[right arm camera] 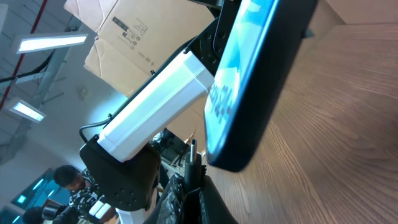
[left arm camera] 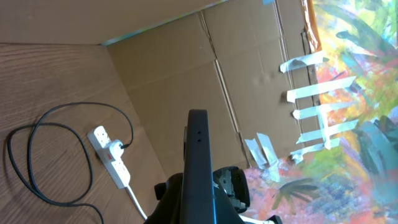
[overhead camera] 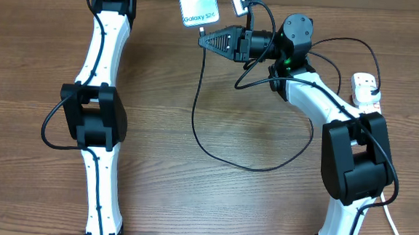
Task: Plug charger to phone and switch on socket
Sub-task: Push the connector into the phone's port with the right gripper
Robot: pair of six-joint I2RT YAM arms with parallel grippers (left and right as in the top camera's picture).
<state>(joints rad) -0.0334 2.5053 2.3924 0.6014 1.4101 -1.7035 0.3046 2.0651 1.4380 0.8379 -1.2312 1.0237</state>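
Overhead view: I am watching the right gripper (overhead camera: 208, 40) pointing left, just below the bottom edge of the phone (overhead camera: 199, 6) at the far side of the desk (overhead camera: 262, 215). The charger (overhead camera: 195, 109) is trailing from it in a wide loop across the wood toward the socket (overhead camera: 365, 86).
Right wrist view: the right gripper is clenched on the charger's connector tip (right arm camera: 194, 152), which is poking up from its fingers. The tip is sitting just beside the phone's lower end, not yet in the port.
Left wrist view: the left gripper (left arm camera: 196, 198) is grasping the phone, which I am seeing edge-on and held up off the desk. The socket is lying well apart, with the cable's far end running into it.
Step in hand: I am judging this as the final lining-up before insertion. Plugging in is not done and the switch looks untouched.
Next move: it is calling for a small sideways correction to centre the tip on the port. A short push along the phone's long axis follows, with the left gripper bracing.
Socket switch: I cannot tell whether it is on, as the right arm is hiding part of the strip.
Risk: a skewed tip is likely to skid off the phone's dark edge or twist the phone in its grasp.
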